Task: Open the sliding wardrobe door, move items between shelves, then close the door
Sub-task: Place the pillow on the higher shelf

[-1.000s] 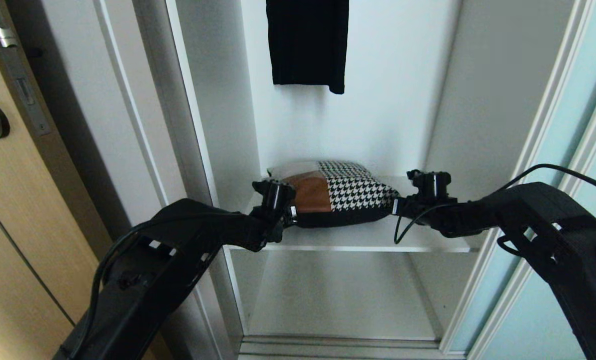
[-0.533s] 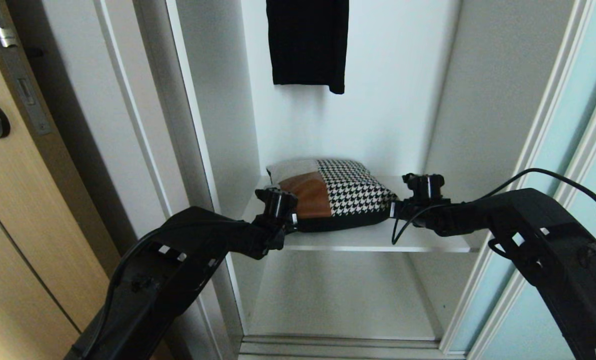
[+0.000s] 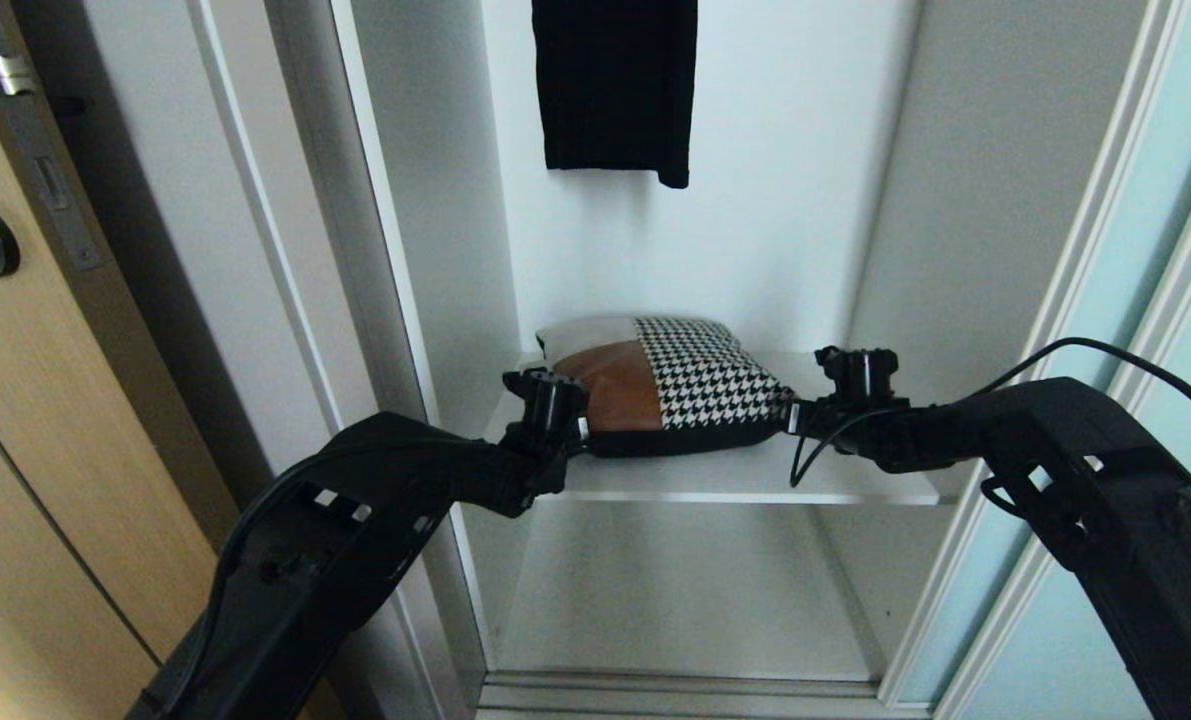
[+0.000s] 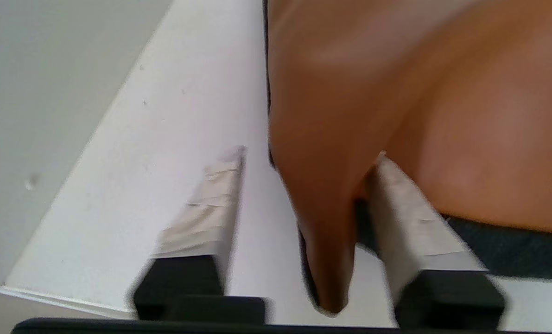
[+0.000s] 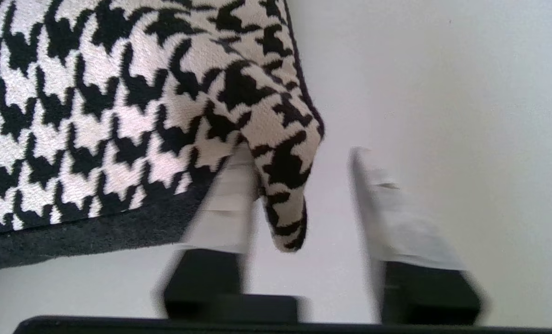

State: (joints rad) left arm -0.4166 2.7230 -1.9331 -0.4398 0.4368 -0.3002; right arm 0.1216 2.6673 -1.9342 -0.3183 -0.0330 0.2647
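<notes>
My left claw (image 4: 303, 218) and right claw (image 5: 303, 208) stood released around the corners of the cushion (image 3: 670, 385) resting on the shelf (image 3: 755, 480); backing straight out would avoid snagging it.

- Your left gripper (image 4: 303, 208) reaches forward at mid-height, jaws parted.
- Your right gripper (image 5: 299, 204) mirrors it from the opposite side, jaws also parted.
</notes>
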